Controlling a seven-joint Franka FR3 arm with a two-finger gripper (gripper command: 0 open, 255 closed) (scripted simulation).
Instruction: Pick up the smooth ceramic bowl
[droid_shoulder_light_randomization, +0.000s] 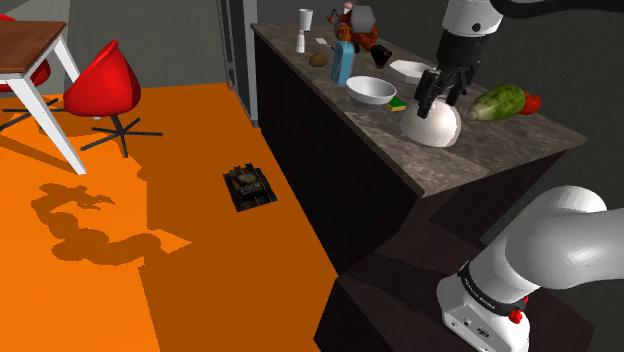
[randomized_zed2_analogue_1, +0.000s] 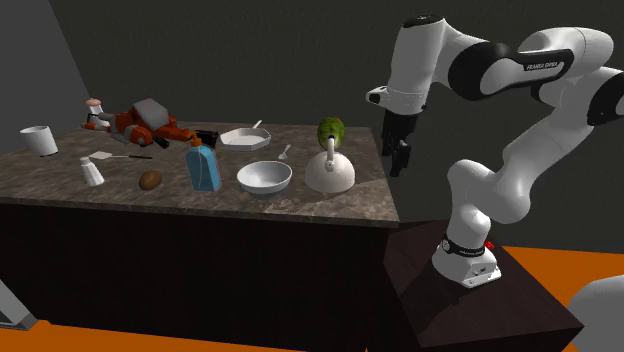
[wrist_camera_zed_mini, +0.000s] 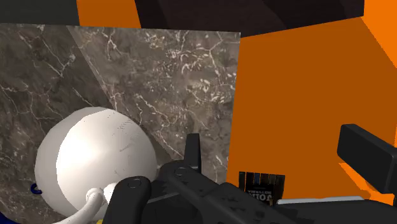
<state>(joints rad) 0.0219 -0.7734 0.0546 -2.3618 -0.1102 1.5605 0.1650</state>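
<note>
- My jaws (droid_shoulder_light_randomization: 441, 98) are released, fingers spread with nothing between them, hanging over the dark marble worktop (droid_shoulder_light_randomization: 490, 145) near its end
- The white bowl (droid_shoulder_light_randomization: 371, 90) sits upright on the worktop, untouched and apart from me (it lies between a blue bottle (droid_shoulder_light_randomization: 342, 62) and a white domed kettle (droid_shoulder_light_randomization: 432, 126))
- The kettle is the nearest thing, just below and beside my fingers
- Past the worktop's edge my wrist view shows orange floor (wrist_camera_zed_mini: 299, 95) and a small dark toy (wrist_camera_zed_mini: 261, 186) on it
</note>
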